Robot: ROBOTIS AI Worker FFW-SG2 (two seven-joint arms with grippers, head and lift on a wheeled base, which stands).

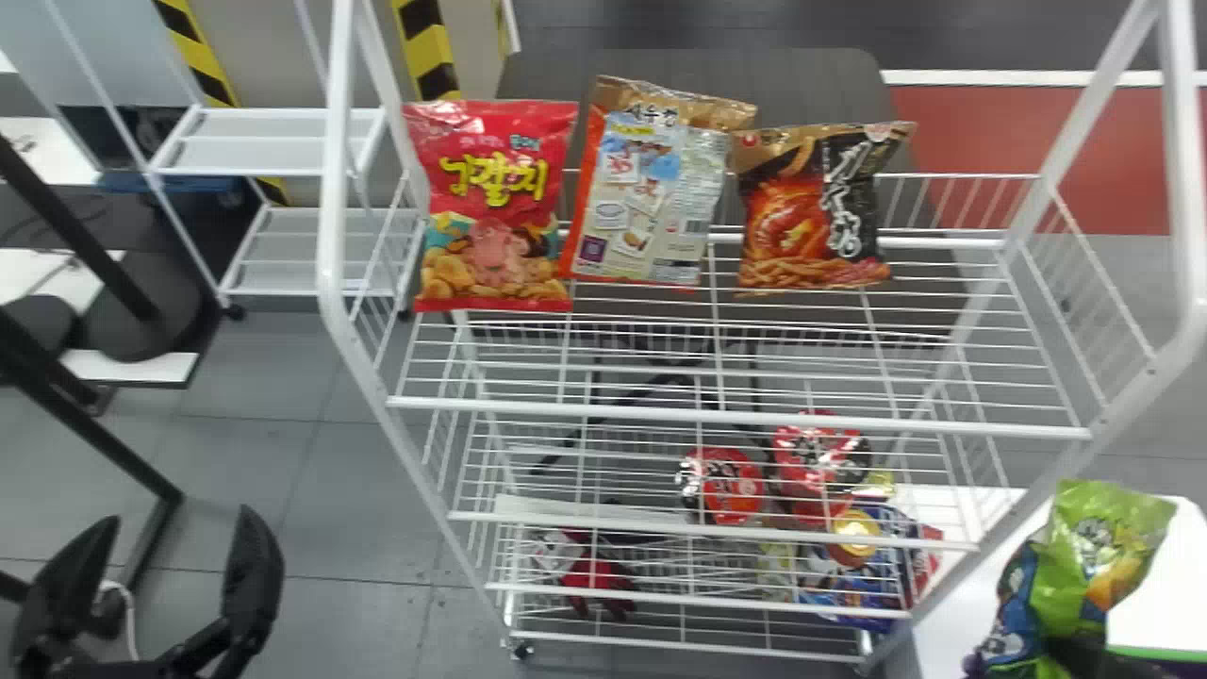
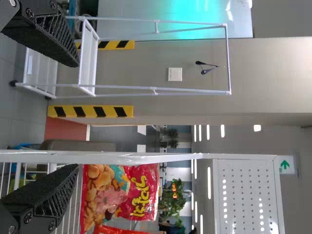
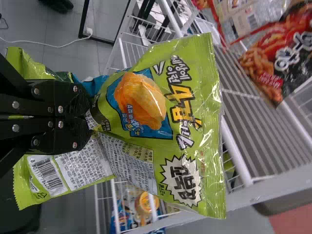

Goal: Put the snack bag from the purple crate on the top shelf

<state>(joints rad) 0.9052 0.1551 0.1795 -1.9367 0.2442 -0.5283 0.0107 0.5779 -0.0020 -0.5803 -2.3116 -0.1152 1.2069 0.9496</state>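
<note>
In the head view my right gripper [image 1: 1075,651] is at the lower right, shut on the green snack bag [image 1: 1099,556], right of the rack and lower than its top shelf [image 1: 735,416]. The right wrist view has the gripper [image 3: 90,117] pinching the crumpled middle of the bag [image 3: 195,97], which spreads out on both sides of the fingers. A sliver of the purple crate [image 1: 1174,668] with a green rim shows at the bottom right corner of the head view. My left gripper [image 1: 170,575] stands open at the lower left; in its wrist view, the gripper [image 2: 78,116] holds nothing.
Along the top shelf's back stand a red bag [image 1: 495,207], an orange bag turned backside out [image 1: 651,193] and a black bag [image 1: 816,207]. White posts [image 1: 335,189] flank the shelf. Lower shelves hold red packs [image 1: 726,486]. A white table [image 1: 952,566] is at the right.
</note>
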